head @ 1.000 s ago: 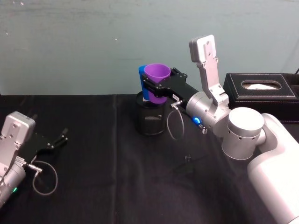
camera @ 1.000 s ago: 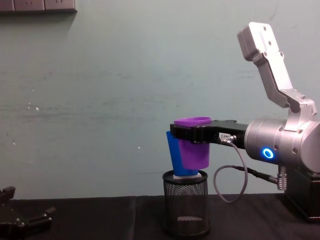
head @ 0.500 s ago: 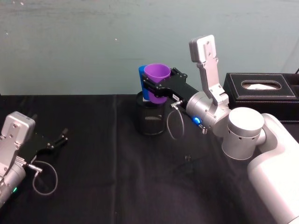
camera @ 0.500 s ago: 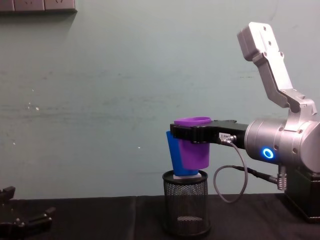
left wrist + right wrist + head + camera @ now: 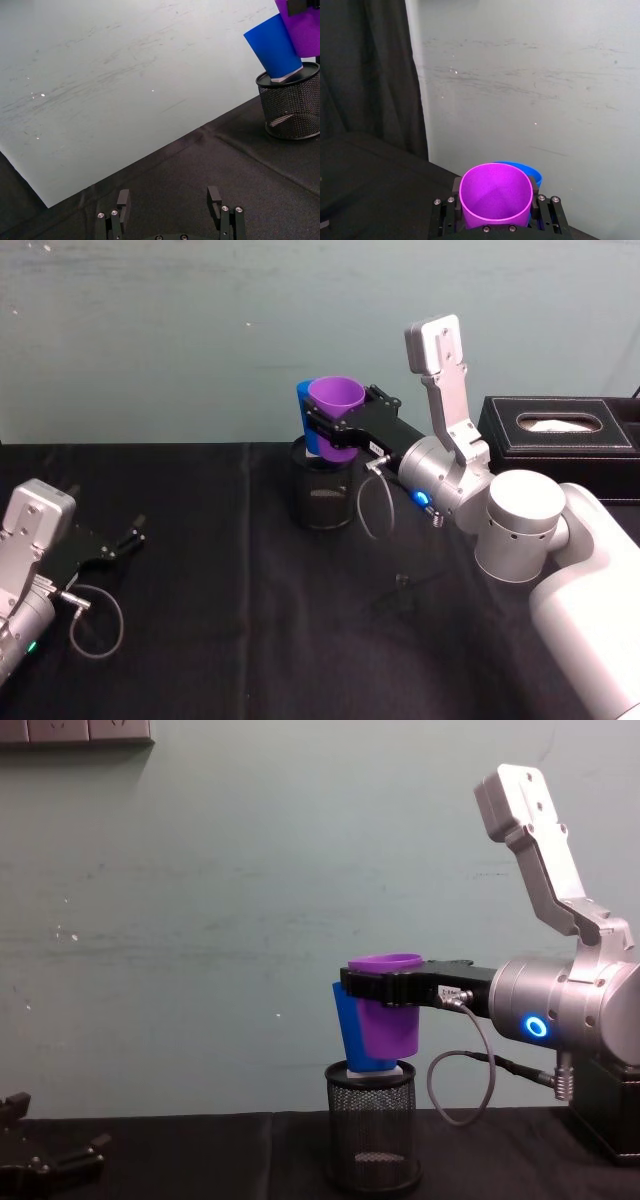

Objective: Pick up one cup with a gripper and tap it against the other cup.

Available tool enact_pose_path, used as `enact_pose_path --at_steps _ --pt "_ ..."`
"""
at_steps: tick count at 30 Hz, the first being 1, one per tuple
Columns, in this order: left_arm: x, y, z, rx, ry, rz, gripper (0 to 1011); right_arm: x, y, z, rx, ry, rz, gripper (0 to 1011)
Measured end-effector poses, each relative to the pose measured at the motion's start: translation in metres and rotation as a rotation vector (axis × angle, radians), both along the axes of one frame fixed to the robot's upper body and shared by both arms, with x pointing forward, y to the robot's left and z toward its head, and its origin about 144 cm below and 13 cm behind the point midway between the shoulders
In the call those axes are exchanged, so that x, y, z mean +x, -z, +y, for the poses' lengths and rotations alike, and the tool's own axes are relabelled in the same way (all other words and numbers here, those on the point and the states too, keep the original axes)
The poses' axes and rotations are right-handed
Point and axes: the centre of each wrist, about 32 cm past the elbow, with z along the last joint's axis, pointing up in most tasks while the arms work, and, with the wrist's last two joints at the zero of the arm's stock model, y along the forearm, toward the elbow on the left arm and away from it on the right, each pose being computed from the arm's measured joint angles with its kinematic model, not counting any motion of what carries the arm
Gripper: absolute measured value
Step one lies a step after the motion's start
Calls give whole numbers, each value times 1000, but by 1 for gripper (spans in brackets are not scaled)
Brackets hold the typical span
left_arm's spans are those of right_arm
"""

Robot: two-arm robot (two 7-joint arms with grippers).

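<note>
- Right gripper (image 5: 375, 985): grips the purple cup (image 5: 388, 1020) just under its rolled rim, one flat black finger on each side, well above the table (image 5: 200, 570).
- Purple cup: hangs from the front end of the jaw, body below the fingers, rim just above them; sits above the near rim of the black mesh pen holder (image 5: 372, 1130) without resting in it.
- Seen from the right wrist: open purple mouth faces the camera, with the fingers (image 5: 455, 186) flanking it.
- Purple cup's long axis: close to vertical, mouth up, narrow base down.
- Blue cup (image 5: 346, 1030): stands with its base on top of the mesh pen holder, mouth up, long axis tilted, top leaning toward the robot's left.
- Purple against blue: side by side, blue just behind and to the left of purple, no gap visible between the walls.
- Small white label (image 5: 447, 990) on the right gripper's body: print too small to read. No writing visible on either cup.
- Blue-lit ring (image 5: 537, 1027) on the silver wrist behind the jaw.
- Left gripper (image 5: 170, 197): low over the black table at the robot's left, fingers spread with nothing between them, well apart from both cups.
- Black tissue box (image 5: 560, 435): on the table at the far right.
</note>
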Motion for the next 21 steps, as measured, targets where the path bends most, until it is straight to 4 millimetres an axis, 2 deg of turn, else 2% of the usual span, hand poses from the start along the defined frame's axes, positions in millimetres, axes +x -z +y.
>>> enact_pose_path --at_steps 21 --pt "0 0 0 0 0 0 1000 0 0 0 0 0 0 736"
